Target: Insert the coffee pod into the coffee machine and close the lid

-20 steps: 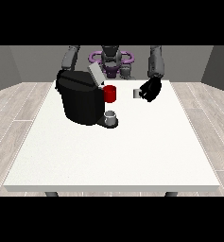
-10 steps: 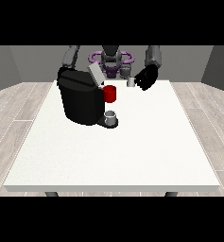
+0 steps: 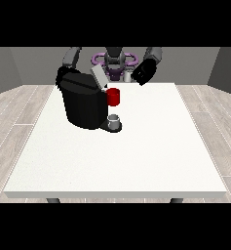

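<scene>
The black coffee machine [image 3: 83, 105] stands on the table's left half. Its grey lid [image 3: 98, 76] is tilted up and open, and a red part [image 3: 113, 96] sticks out at its front. The hand at the view's right [image 3: 144, 72] hangs in the air to the right of the lid. It holds a small pale coffee pod [image 3: 128, 76] on its side nearest the machine. The pod is above and to the right of the open top. The hand at the view's left [image 3: 62, 77] sits behind the machine's far left corner and is mostly hidden.
A small grey cup [image 3: 115, 121] stands on the machine's base under the red part. The white table [image 3: 151, 156] stretches towards the camera and to the right. The robot's torso [image 3: 115, 61] is at the far edge.
The hand at the view's right has risen from the table with the pod and moved left towards the open lid. The machine has not moved, but the other hand has risen a little.
</scene>
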`<action>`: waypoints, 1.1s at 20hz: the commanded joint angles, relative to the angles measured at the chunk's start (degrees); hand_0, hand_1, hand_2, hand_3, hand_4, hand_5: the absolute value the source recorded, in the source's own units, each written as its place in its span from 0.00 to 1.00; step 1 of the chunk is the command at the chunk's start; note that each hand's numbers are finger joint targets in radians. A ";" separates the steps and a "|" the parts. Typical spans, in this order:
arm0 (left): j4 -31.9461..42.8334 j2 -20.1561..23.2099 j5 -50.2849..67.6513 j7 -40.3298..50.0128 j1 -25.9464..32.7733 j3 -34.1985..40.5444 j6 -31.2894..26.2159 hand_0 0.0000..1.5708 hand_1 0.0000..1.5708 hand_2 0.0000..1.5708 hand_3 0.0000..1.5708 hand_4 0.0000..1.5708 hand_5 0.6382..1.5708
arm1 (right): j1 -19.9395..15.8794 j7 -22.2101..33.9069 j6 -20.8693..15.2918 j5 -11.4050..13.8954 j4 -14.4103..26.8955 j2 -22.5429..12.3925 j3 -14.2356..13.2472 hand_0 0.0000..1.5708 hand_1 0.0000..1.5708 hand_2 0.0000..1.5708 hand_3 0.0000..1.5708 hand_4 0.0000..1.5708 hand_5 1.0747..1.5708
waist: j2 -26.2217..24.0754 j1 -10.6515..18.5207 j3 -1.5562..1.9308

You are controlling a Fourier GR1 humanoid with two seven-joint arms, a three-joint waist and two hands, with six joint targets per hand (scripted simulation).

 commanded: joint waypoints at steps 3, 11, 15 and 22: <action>-3.30 -3.09 3.37 6.15 -3.97 2.54 -1.28 0.89 0.89 0.91 0.87 0.42 1.00 | 2.35 -4.11 2.56 -1.63 3.35 -1.28 -1.91 0.00 0.00 0.00 0.00 0.14 1.00 | -0.39 0.22 0.02; 0.18 1.78 4.22 7.05 -11.89 6.95 -0.05 0.86 0.86 0.90 0.86 0.38 1.00 | -3.98 -3.48 5.09 -2.16 0.71 -2.26 -0.70 0.00 0.00 0.00 0.00 0.08 1.00 | 8.17 -4.44 -0.01; 1.29 2.86 3.86 6.70 -13.09 7.84 2.19 0.94 0.94 0.94 0.86 0.41 1.00 | -5.84 -6.29 8.09 -2.70 0.71 -3.60 -0.76 0.00 0.00 0.00 0.00 0.00 1.00 | 11.30 -5.11 0.00; 3.30 4.68 4.85 7.58 -17.65 9.74 2.93 0.96 0.96 0.96 0.91 0.38 1.00 | -8.58 -6.59 8.46 -1.92 1.82 -2.50 0.58 0.00 0.00 0.00 0.00 0.19 1.00 | 13.79 -5.99 0.00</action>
